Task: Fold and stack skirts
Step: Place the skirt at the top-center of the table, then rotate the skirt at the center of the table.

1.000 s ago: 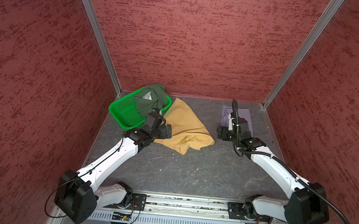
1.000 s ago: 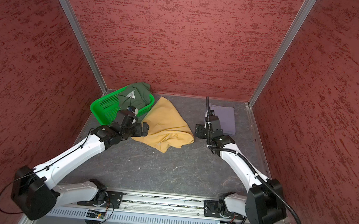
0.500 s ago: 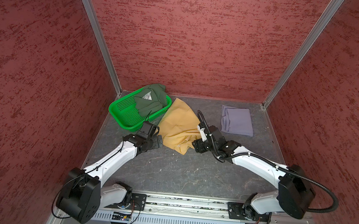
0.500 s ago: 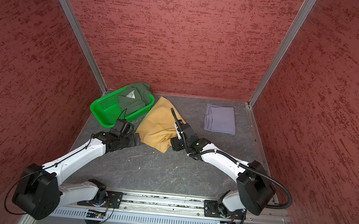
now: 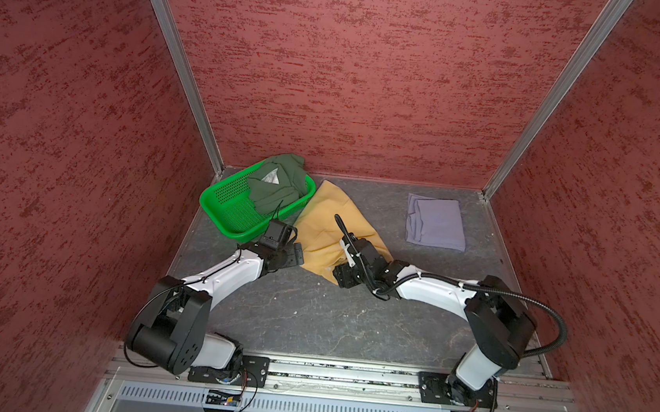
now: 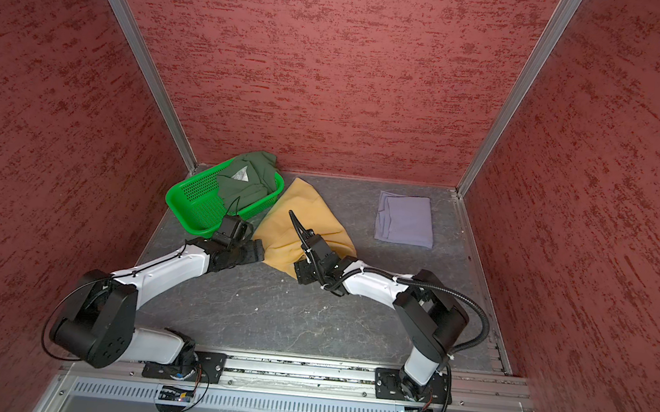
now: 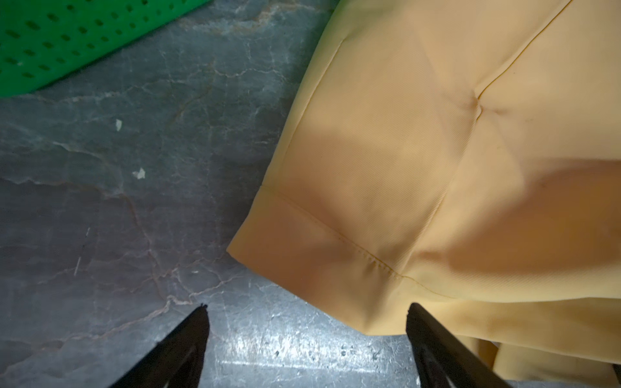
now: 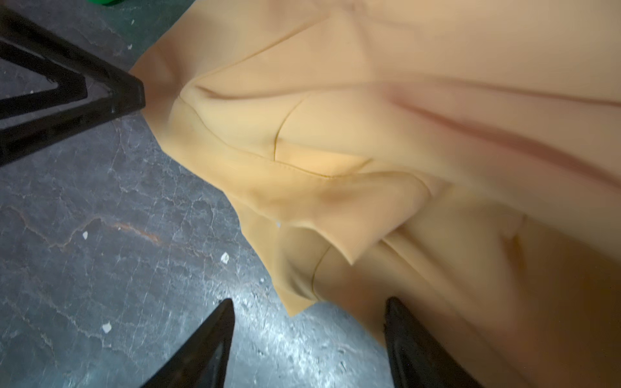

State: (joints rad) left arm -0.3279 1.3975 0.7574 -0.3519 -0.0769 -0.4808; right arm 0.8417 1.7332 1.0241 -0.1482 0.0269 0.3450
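Surface: table point(image 5: 310, 319), dark grey with pale veins, red walls on three sides.
Far left corner: basket point(image 5: 226, 206), bright green and perforated. The green skirt point(image 5: 277, 186) lies bunched in its far end and rises over the rim in both top views.
Far right: lavender skirt point(image 5: 435, 222), folded into a neat rectangle and flat on the table, well apart from both arms.
Middle: yellow skirt point(image 5: 331, 223), unfolded and creased, spread on the table just beside the basket. Its narrow end points to the back wall. Its near edge is rumpled, with layers lapping over each other in the right wrist view.
Left arm: left gripper point(image 5: 297, 253) is low at the yellow skirt's near corner on the basket side. Its jaws stand apart with nothing clamped. In the left wrist view the left gripper point(image 7: 307, 309) has the hemmed corner reaching in between its tips, with one tip over bare table and the other at the cloth's edge.
Right arm: right gripper point(image 5: 340, 275) is low at the same near edge, farther from the basket. Its jaws are apart and not closed on anything. In the right wrist view the right gripper point(image 8: 307, 302) has a pointed flap of the hem between its tips, one tip over table and one over cloth. The cloth there is blurred.
Spacing: the two grippers are near each other along that edge.
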